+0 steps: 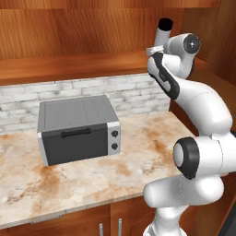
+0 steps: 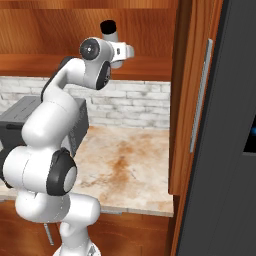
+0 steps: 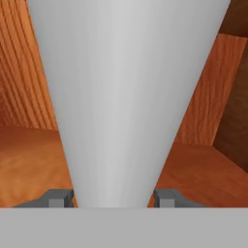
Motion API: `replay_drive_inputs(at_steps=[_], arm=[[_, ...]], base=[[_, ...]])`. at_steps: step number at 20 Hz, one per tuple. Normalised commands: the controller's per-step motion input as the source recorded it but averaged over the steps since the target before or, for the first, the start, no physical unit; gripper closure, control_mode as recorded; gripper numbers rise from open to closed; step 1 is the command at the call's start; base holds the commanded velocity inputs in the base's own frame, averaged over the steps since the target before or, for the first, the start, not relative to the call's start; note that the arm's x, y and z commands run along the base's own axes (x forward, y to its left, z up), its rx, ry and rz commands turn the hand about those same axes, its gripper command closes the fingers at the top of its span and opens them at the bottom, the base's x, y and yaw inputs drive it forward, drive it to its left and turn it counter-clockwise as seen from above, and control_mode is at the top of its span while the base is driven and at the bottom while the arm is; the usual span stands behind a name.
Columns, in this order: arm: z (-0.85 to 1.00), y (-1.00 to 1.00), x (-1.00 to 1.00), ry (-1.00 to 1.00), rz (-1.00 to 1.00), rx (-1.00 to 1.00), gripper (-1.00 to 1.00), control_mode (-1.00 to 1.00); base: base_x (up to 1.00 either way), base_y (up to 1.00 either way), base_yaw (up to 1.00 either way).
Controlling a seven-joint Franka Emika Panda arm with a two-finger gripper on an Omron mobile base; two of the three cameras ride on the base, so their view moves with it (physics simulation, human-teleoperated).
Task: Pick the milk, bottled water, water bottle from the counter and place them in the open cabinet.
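1. Left base view: we were parked at a stone top [image 1: 92,175] backed by white brick [image 1: 69,94], with a grey toaster oven [image 1: 78,129] sitting on it and the open cabinet [image 1: 69,64] right above. The arm was reaching up to shelf height, and the water bottle [image 1: 163,31] stuck up past the wrist, black cap on top, leaning a bit to one side.

2. Right base view: same deal from the other side. The water bottle's [image 2: 109,31] cap poked out above the hand, in front of the cabinet's back panel, with the plank shelf [image 2: 145,67] just below it. The tall door with its long silver handle [image 2: 201,95] stood off to the right.

3. Hand view: the gripper [image 3: 114,198] was clamped on the silver cylinder [image 3: 126,97], one finger on each side near the base, with shelf wood behind and below.

4. Our take: straighten the bottle upright first, push deeper over the shelf, lower until the base sits flat, and only then let go. Dropping it tilted probably means it topples.
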Motion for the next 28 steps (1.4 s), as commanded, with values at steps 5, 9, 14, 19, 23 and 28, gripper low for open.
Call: replay_drive_inputs(at_steps=[5,9,14,19,23,28], arm=[[0.0,-0.04,0.24,0.0,0.0,0.0,1.0,-1.0],[0.0,-0.02,0.2,0.0,0.0,0.0,1.0,-1.0],[0.0,-0.01,0.04,0.05,0.0,0.0,1.0,-1.0],[0.0,-0.02,0.03,0.06,0.0,0.0,1.0,-1.0],[0.0,-0.05,0.02,0.02,0.0,0.0,1.0,-1.0],[0.0,-0.01,0.1,0.01,0.0,0.0,1.0,-1.0]], base=[[0.0,0.0,0.0],[0.0,0.0,0.0],[0.0,0.0,0.0],[0.0,0.0,0.0],[0.0,0.0,0.0],[0.0,0.0,0.0]])
